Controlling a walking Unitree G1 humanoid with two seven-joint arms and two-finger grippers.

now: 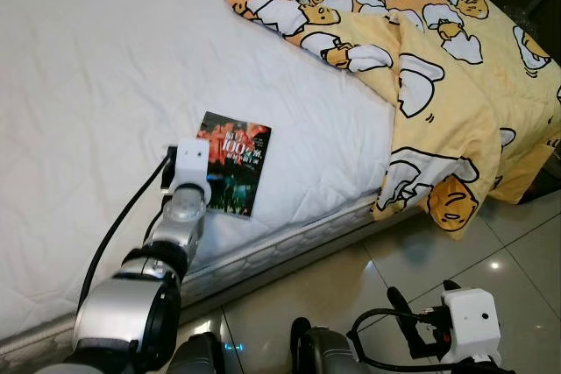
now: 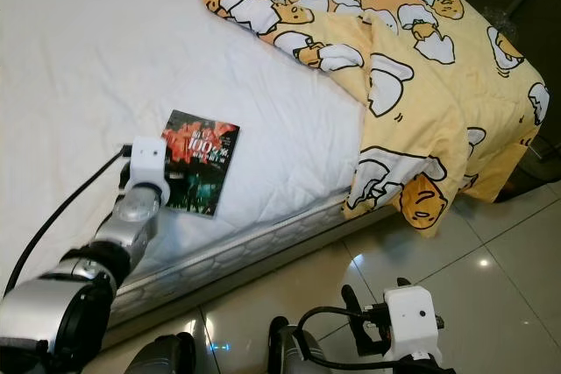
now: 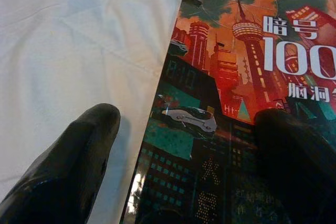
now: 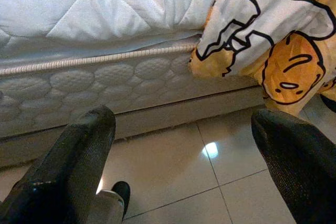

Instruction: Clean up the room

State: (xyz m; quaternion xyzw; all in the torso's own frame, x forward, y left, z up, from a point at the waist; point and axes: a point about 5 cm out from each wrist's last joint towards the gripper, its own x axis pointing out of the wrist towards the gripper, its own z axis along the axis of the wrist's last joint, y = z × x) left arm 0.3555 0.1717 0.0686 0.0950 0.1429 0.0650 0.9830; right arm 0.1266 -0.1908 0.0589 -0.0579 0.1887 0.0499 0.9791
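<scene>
Nearest the head camera, high over the tiled floor (image 1: 307, 295) beside the bed, the right gripper (image 4: 189, 145) hangs idle with its two fingers spread wide and nothing between them; its wrist view looks at the mattress (image 4: 105, 77) side panel and the hanging corner of the yellow duvet (image 4: 273, 40). Taking the book (image 1: 235, 162) as the landmark: the left gripper (image 3: 184, 150) is at work on the book's long left side. Its fingers are apart; one fingertip (image 3: 79, 150) hovers above the white sheet just beside the book's long left edge, the other over the cover itself, so that edge lies between them. Nothing is gripped yet. The book lies flat on the mattress, cover up, close to the bed's edge, its long axis running away from the robot and roughly in line with the left forearm. The duvet lies well to the book's right, draped over the bed corner. The left arm is clearly the nearer one. The left wrist view gives what the head views cannot: the fingertips' exact placement either side of the book's edge. Judgement: the coming move turns on closing across that edge, which may need the lower finger worked under the cover.
</scene>
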